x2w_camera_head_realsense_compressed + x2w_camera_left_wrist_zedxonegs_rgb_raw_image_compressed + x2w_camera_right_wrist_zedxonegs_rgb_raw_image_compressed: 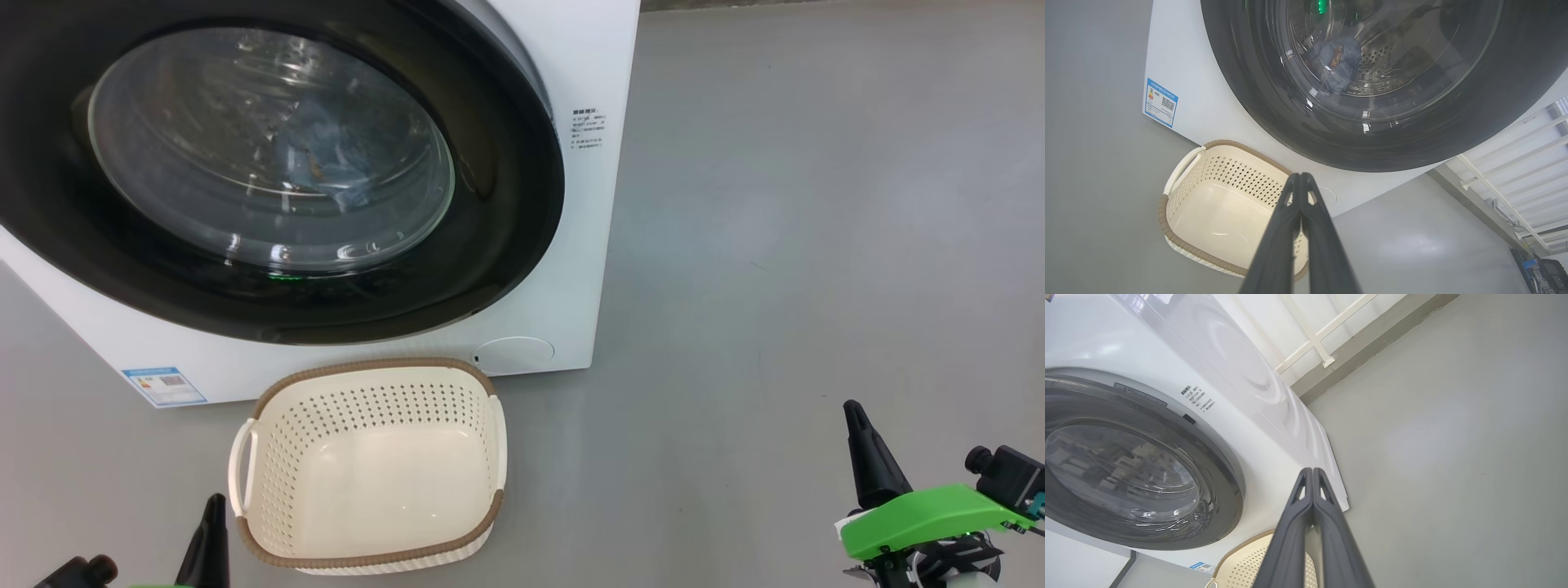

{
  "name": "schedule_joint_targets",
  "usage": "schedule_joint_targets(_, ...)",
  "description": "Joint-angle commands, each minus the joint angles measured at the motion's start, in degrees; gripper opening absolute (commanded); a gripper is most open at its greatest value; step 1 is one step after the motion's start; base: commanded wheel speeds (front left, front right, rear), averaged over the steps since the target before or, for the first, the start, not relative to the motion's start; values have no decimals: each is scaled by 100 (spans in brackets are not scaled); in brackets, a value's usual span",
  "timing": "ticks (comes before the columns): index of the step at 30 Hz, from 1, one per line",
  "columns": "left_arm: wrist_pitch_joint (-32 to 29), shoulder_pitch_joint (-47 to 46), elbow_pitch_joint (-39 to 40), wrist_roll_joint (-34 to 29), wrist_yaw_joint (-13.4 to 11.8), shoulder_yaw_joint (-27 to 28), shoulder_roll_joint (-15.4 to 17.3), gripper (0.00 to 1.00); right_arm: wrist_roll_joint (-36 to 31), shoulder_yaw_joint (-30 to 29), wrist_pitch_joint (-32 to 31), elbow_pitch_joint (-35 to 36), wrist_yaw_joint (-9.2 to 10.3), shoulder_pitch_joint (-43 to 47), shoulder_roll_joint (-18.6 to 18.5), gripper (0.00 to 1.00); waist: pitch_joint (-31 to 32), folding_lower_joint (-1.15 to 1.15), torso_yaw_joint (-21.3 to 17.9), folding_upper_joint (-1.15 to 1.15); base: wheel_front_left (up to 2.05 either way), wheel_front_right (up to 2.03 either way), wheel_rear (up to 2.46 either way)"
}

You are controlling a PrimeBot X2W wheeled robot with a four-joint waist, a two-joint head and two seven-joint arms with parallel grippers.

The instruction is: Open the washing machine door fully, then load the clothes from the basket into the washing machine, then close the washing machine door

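Head view looks down at the washing machine point(592, 82), and the washing machine door point(510, 196) is shut flat against its white front. Behind the round glass, the clothes point(322, 159) lie inside as a blue bundle with a bit of orange. The basket point(369, 364) sits on the grey floor point(775, 245) just in front of the machine, below the door. The left gripper point(215, 500) is at the bottom left, just beside the basket's left handle but not touching it. Its two dark fingers are pressed together and hold nothing. The right gripper point(851, 407) is at the bottom right, well apart from the basket and the door. It is closed too, with nothing in it.
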State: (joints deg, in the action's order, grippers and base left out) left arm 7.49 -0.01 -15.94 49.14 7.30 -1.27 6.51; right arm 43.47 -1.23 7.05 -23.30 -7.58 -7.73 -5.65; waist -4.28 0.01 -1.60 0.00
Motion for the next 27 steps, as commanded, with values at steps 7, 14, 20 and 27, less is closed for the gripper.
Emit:
schedule_joint_targets(7,-134,-262,141,479,-11,176,51,0,527,-22,-131,237,4,-48,-5,0,40,-1,15,0,0,0,0)
schedule_joint_targets(14,-248,-300,145,856,-10,225,19,0,945,-72,-250,300,4,-33,22,0,77,-1,29,0,0,0,0)
schedule_joint_targets(20,-346,-332,149,1178,-10,267,-9,0,1302,-115,-351,353,5,-21,45,0,109,-1,41,0,0,0,0)
schedule_joint_targets(27,-444,-364,152,1501,-10,309,-38,0,1661,-158,-453,407,5,-8,69,0,142,-1,53,0,0,0,0)
